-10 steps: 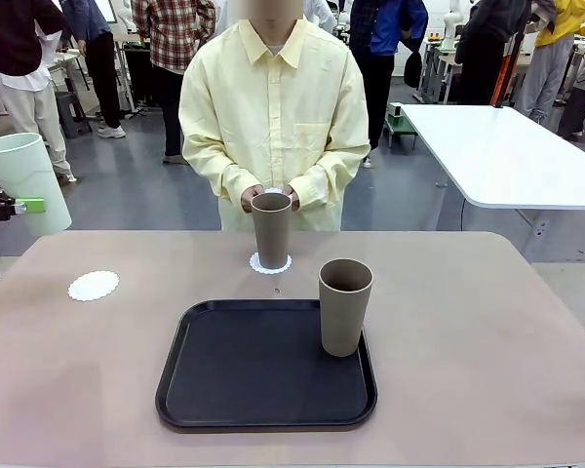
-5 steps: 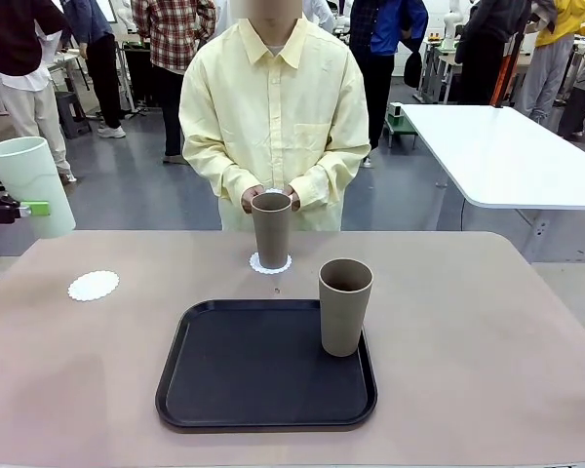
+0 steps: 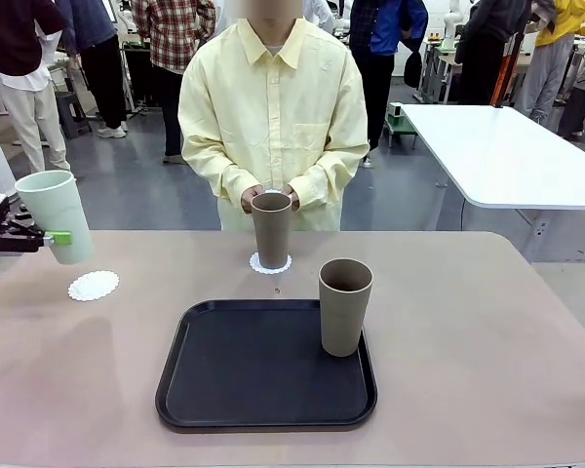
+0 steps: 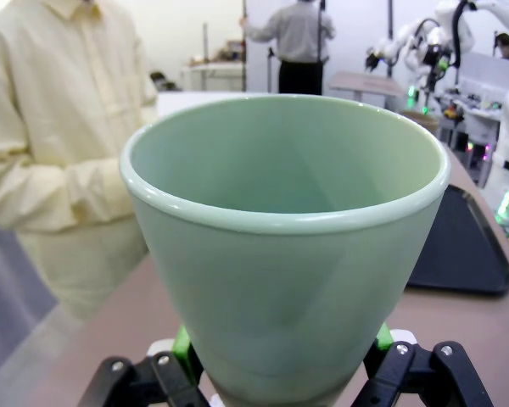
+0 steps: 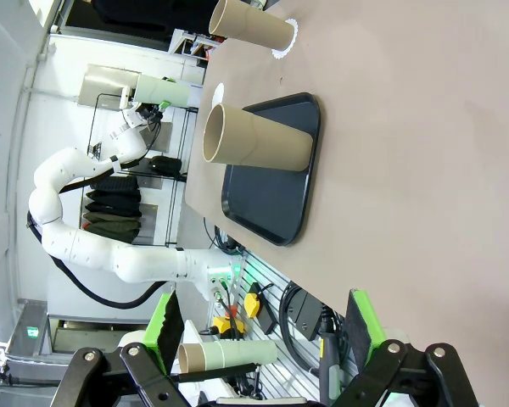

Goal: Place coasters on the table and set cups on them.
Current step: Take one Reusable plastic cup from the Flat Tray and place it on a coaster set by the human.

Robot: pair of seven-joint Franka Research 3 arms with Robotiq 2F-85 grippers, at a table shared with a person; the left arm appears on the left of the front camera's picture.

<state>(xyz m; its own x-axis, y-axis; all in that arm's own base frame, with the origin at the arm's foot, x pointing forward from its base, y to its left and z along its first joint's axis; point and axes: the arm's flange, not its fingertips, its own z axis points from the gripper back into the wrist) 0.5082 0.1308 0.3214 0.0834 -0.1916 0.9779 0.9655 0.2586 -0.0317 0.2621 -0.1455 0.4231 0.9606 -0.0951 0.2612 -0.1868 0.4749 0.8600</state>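
My left gripper point(image 3: 51, 237) is shut on the pale mint green cup point(image 3: 54, 214) and holds it in the air at the table's left edge, just up and left of an empty white coaster point(image 3: 94, 286). In the left wrist view the green cup point(image 4: 284, 237) sits between my green pads point(image 4: 183, 348). A brown cup point(image 3: 271, 229) stands on a second coaster point(image 3: 270, 263) at the far middle, with the person's hands point(image 3: 292, 196) right behind it. Another brown cup point(image 3: 344, 306) stands on the black tray point(image 3: 263, 390). My right gripper point(image 5: 263, 356) is open, holding nothing, off the table's right side.
The person in a pale yellow shirt point(image 3: 273, 107) stands at the far edge of the pinkish-beige table point(image 3: 468, 331). A white table point(image 3: 507, 156) stands at the back right. Bare tabletop lies to the right of the tray and along the front left.
My left gripper has carried the green cup rightward and downward, closer to the empty coaster. The brown cups, the tray and the person's hands have stayed put.
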